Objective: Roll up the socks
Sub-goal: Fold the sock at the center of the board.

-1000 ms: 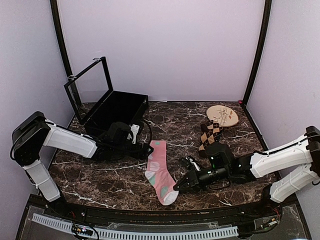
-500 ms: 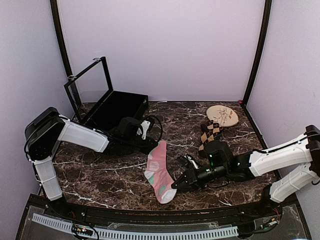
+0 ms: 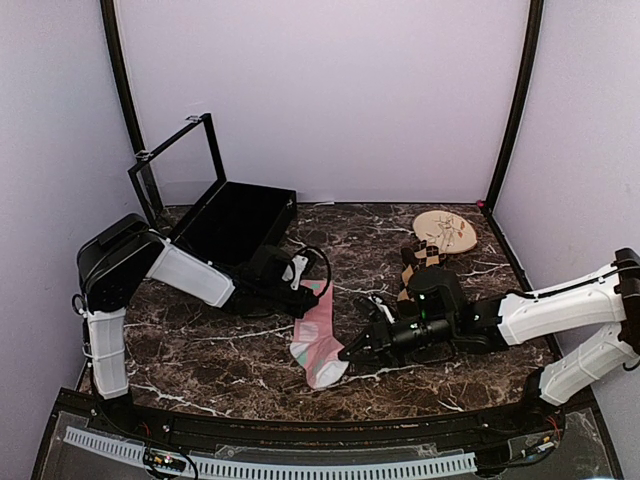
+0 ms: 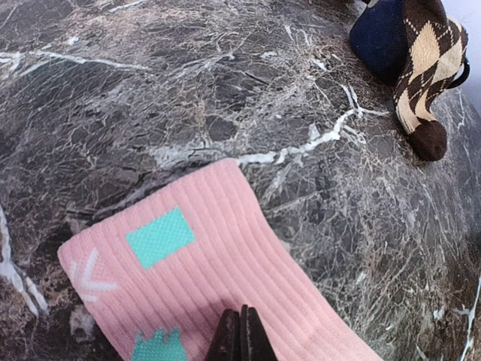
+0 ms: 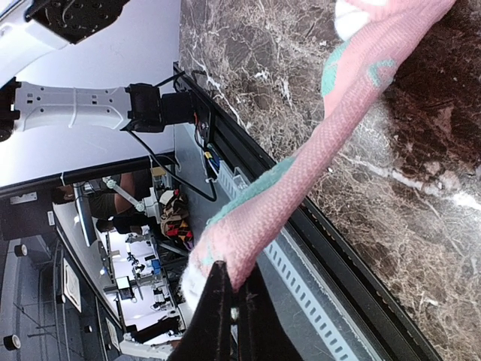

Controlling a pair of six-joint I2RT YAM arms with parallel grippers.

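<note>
Pink sock (image 3: 318,335) is now being held at both ends: left gripper (image 4: 242,336) just closing fully on the cuff, right gripper (image 5: 228,274) keeping the toe clamped, readying the roll.

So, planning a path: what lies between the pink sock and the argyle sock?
Bare marble tabletop only, as the left wrist view shows, from pink sock to argyle sock.

Dark marble table (image 3: 200,350) holds pink sock (image 3: 318,335), argyle sock (image 3: 424,256), plate (image 3: 446,231), box (image 3: 230,222).
</note>
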